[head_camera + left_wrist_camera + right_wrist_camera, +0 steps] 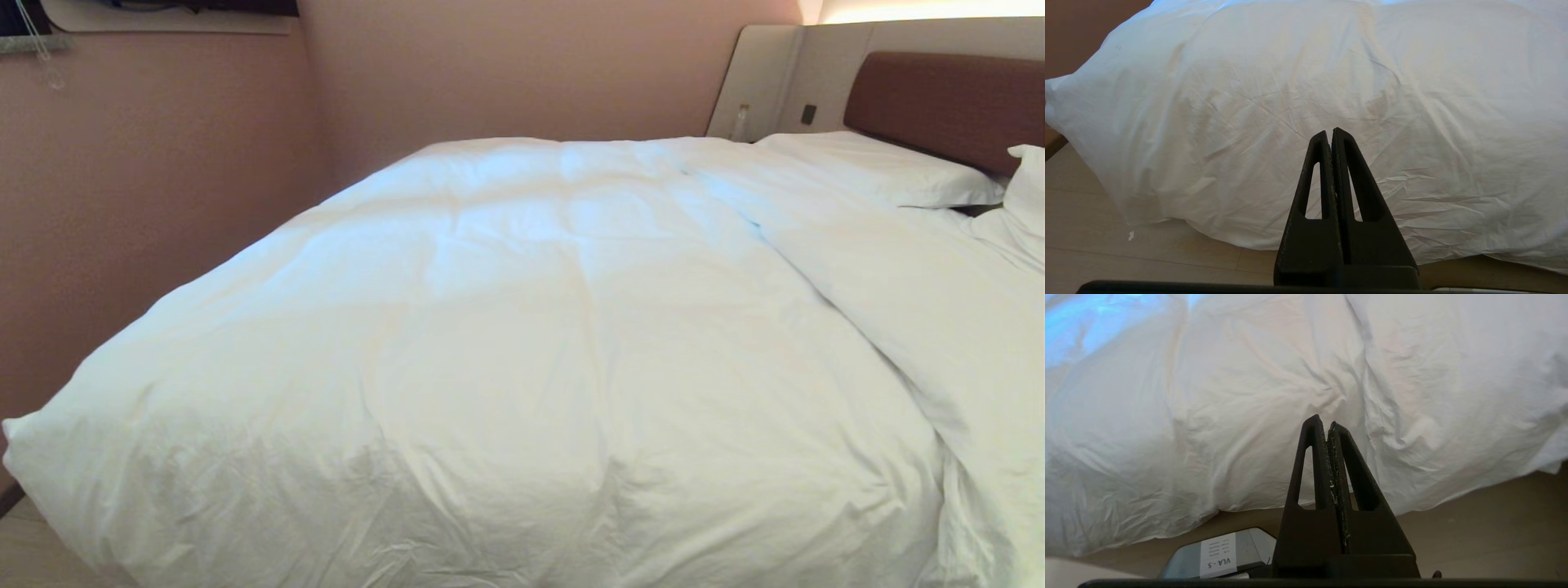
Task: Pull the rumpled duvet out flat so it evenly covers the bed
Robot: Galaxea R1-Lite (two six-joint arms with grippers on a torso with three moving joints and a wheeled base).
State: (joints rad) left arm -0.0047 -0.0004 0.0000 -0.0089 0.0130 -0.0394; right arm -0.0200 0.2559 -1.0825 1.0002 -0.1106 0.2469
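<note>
Because the duvet spreads across the bed, its hem hanging toward the floor, you see left gripper and right gripper clenched, empty, short of the cloth.

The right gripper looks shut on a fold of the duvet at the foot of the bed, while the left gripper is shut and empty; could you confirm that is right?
Not quite. The right gripper is shut, but on nothing: the right wrist view shows its fingers pressed together in front of the duvet, with no cloth between them. The left gripper is shut and empty, as you said.
</note>
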